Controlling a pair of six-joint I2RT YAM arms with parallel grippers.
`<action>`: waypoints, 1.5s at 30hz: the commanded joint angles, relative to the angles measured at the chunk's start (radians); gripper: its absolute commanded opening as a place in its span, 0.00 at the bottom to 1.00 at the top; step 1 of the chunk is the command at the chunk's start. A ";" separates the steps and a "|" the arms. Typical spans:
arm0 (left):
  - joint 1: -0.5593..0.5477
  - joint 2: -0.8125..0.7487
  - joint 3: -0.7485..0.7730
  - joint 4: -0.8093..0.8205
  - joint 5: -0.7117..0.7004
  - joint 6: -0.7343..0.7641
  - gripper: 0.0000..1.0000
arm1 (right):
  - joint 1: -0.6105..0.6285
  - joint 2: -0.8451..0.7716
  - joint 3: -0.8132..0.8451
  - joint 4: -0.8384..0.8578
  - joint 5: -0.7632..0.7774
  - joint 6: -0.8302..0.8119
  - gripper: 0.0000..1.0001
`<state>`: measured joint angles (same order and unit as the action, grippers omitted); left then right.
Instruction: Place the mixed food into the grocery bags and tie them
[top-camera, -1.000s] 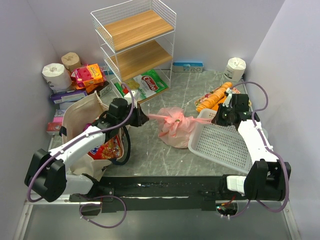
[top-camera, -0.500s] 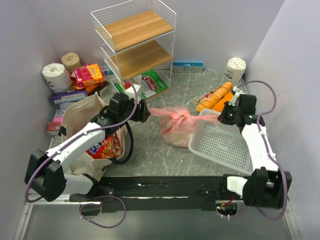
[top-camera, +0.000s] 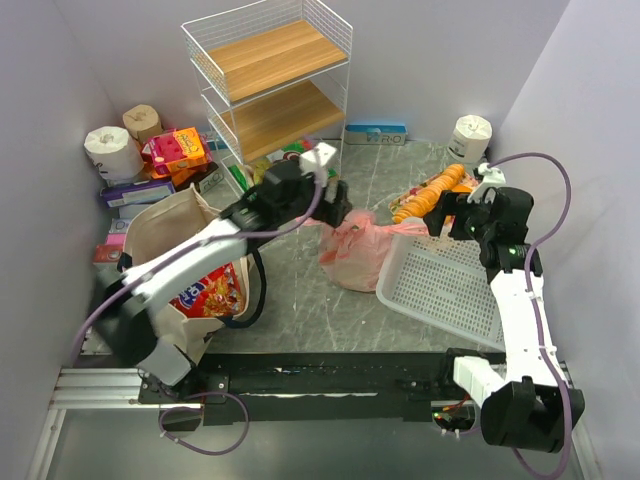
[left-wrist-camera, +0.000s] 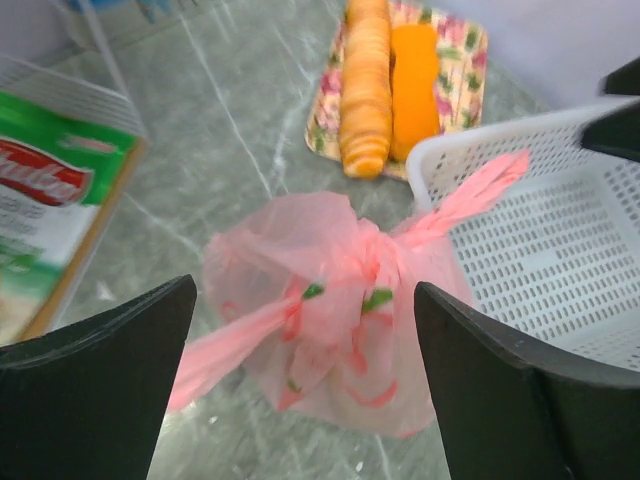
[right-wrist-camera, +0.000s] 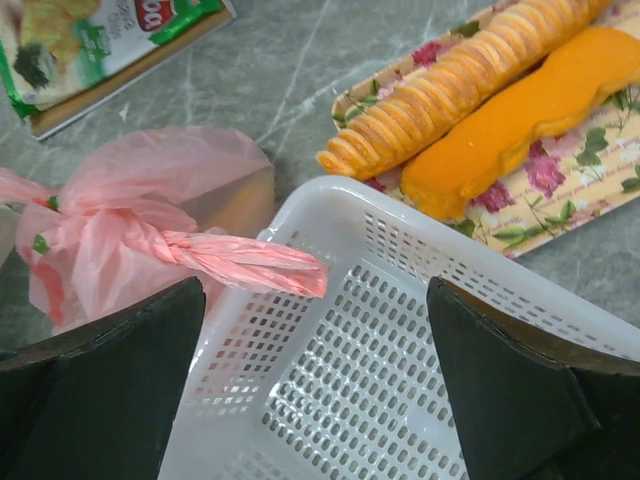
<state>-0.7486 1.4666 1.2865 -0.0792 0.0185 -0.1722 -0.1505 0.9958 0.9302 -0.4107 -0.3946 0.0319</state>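
- Left of frame: the beige canvas tote (top-camera: 165, 235) is not yet tied; its contents could be spilled.
- Centre: the knotted thin pink plastic bag (top-camera: 352, 258) is held by neither the spread left gripper (top-camera: 340, 205) nor the spread right gripper (top-camera: 447, 217); a slack knot could be loosened.
- Right: the bag's tail could be snagged on the white perforated basket (top-camera: 450, 295).

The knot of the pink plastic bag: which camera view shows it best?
The left wrist view: the knot sits centred and close, both tied ends visible. The right wrist view shows it at the left edge, one twisted end over the rim of the white basket. The top view shows it small.
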 joint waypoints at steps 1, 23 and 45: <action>-0.005 0.250 0.161 -0.122 0.142 -0.073 0.96 | 0.000 -0.046 0.024 0.047 -0.036 0.005 0.99; -0.081 0.510 0.287 -0.209 0.413 -0.144 0.99 | 0.000 -0.077 -0.014 0.030 -0.058 0.006 0.99; -0.086 -0.270 0.450 -0.410 -0.342 -0.070 0.01 | 0.000 -0.052 -0.050 0.161 0.040 0.054 0.99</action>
<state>-0.8330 1.4563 1.6653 -0.4473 -0.0639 -0.2737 -0.1505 0.9394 0.8986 -0.3470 -0.3973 0.0620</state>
